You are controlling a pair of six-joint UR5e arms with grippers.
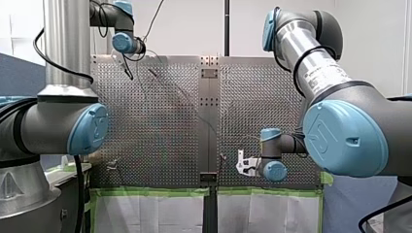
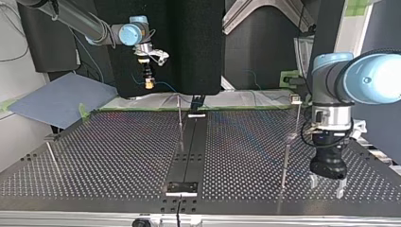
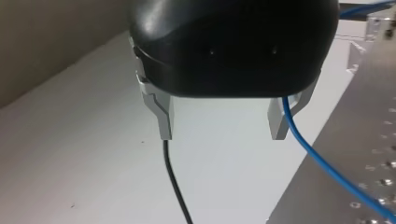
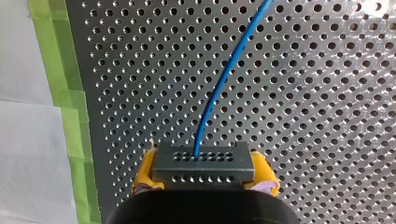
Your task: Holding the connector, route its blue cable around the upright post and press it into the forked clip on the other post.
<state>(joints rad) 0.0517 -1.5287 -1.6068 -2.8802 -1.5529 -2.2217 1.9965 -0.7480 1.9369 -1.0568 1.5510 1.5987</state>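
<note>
My right gripper (image 4: 204, 176) has yellow pads shut on a dark multi-hole connector (image 4: 204, 161). The blue cable (image 4: 219, 84) runs from the connector out over the perforated table. In the top view this gripper (image 2: 149, 84) hangs above the far table edge at the left. My left gripper (image 3: 222, 133) is open with nothing between its metal fingers, and the blue cable (image 3: 327, 168) passes just outside one finger. It (image 2: 326, 187) hovers low over the table at the top view's right, beside a tall post (image 2: 287, 151) with a clip (image 2: 296, 100) on top. A thin upright post (image 2: 180, 125) stands mid-table.
A black strip (image 2: 189, 151) runs down the table's middle. A short post (image 2: 53, 158) stands at the top view's left, with a blue-grey board (image 2: 61, 99) beyond it. Green tape (image 4: 70, 116) and white sheet border the table edge. A black cable (image 3: 175, 182) lies under my left gripper.
</note>
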